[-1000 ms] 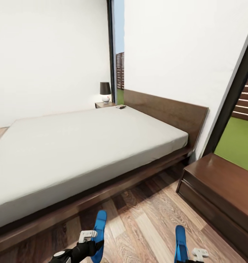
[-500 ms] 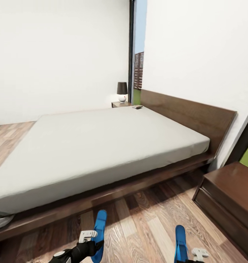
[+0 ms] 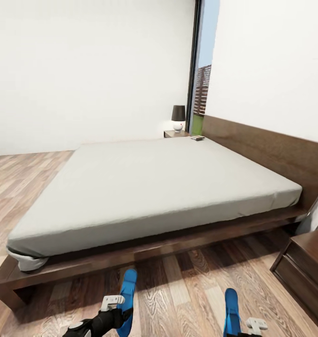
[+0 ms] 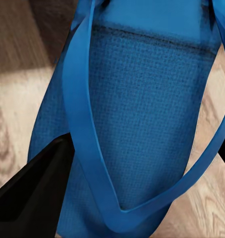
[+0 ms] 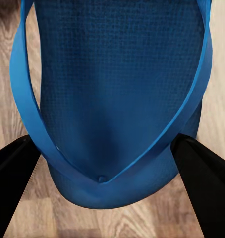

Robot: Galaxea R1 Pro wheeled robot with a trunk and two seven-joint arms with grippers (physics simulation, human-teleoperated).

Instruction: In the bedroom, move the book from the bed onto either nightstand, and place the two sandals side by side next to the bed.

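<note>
Both bright blue sandals hang low over the plank floor in front of the bed [image 3: 145, 236]. My left gripper [image 3: 123, 319] is shut on the left sandal [image 3: 128, 292], whose sole [image 4: 142, 99] sits between the dark fingers [image 4: 33, 193]. My right gripper [image 3: 233, 331] is shut on the right sandal [image 3: 231, 306], and its sole and straps [image 5: 117, 89] lie between the fingers [image 5: 201, 188]. The book [image 3: 197, 137] rests on the mattress's far corner by the headboard. Just beyond that corner stands a nightstand [image 3: 174, 134].
A lamp [image 3: 178, 117] with a dark shade stands on the nightstand. A low dark-brown cabinet [image 3: 305, 271] is at the near right, beside the bed's head end. A tall window [image 3: 202, 84] opens behind the nightstand. Open plank floor [image 3: 23, 178] stretches to the left.
The whole view has swung left, so the bed and cabinet sit further right in the picture and more floor shows. Both grippers keep the sandals in the same hold.
</note>
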